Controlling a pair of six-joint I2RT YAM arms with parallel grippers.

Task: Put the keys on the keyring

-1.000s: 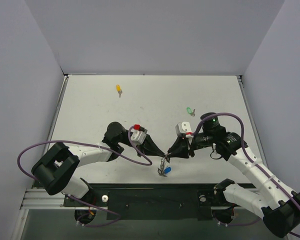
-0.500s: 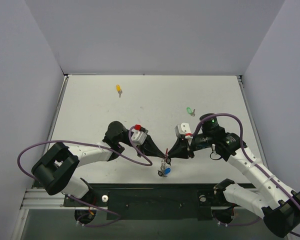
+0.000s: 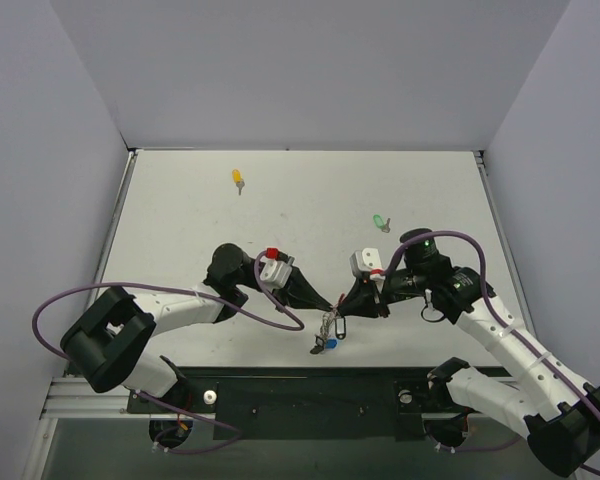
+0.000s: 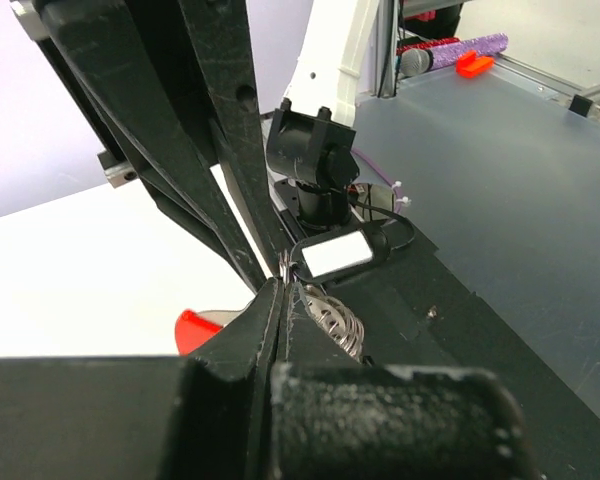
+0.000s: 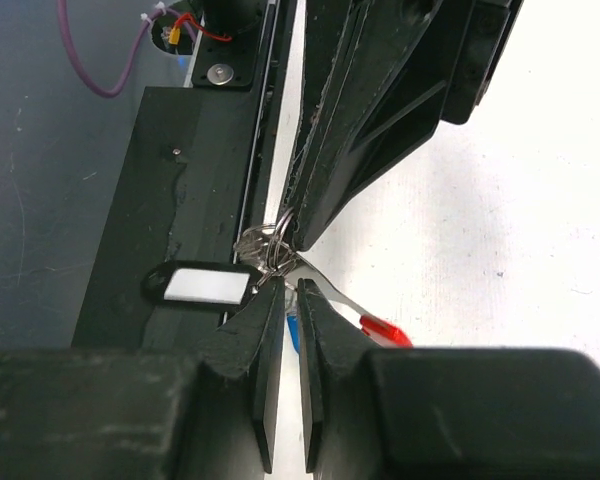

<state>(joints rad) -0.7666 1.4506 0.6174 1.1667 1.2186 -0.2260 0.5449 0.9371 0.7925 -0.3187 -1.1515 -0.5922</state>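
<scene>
The keyring is hanging in the air over the 6 o'clock edge of the desk, between the two arms. My left fingers are pinching flat on its wire. It is looking light, springy and slick. I am expecting the tight coil to twist away if nudged, so I am judging the bare wire beside the left pinch the place to hold, not the dangling tags. My right fingers are standing nearly closed with a thin slit showing, tips against the coil. I cannot tell whether they are biting it.

The right wrist view is showing the coil, a black tag and a red tag. The top view is blurring all that, with a blue tag just below. It alone is showing the yellow key at 11 o'clock and the green key at 2 o'clock, both well apart from the ring.
</scene>
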